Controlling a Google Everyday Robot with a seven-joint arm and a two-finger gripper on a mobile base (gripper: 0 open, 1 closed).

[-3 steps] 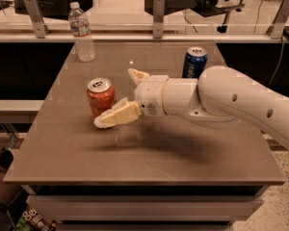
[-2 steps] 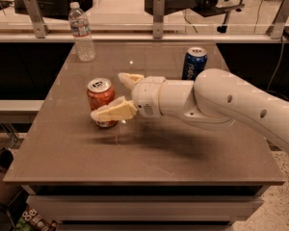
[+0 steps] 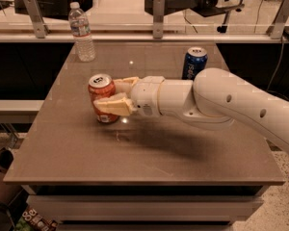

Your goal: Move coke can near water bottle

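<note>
One brown worktop [image 3: 192, 153] fills most of the view, and it carries three containers: one bottle and two cans. One white arm [image 3: 231, 100] reaches in from the right, low over the middle of the surface.

The one water bottle [image 3: 82, 32] stands upright at the far left corner, close to the far edge and the left edge. Of the two cans, the blue can [image 3: 195, 62] stands upright far right of centre, just behind the arm. The coke can [image 3: 99, 91] stands upright left of centre, well apart from the bottle and from the blue can.

The hand [image 3: 106, 94] is at the coke can. One finger [image 3: 113, 105] lies across the can's near side and the other sits behind it, so the hand is closing on the can.

A bare strip of worktop runs between the coke can and the bottle. The whole near half is open up to the front edge, and so is the left margin beside the can.
</note>
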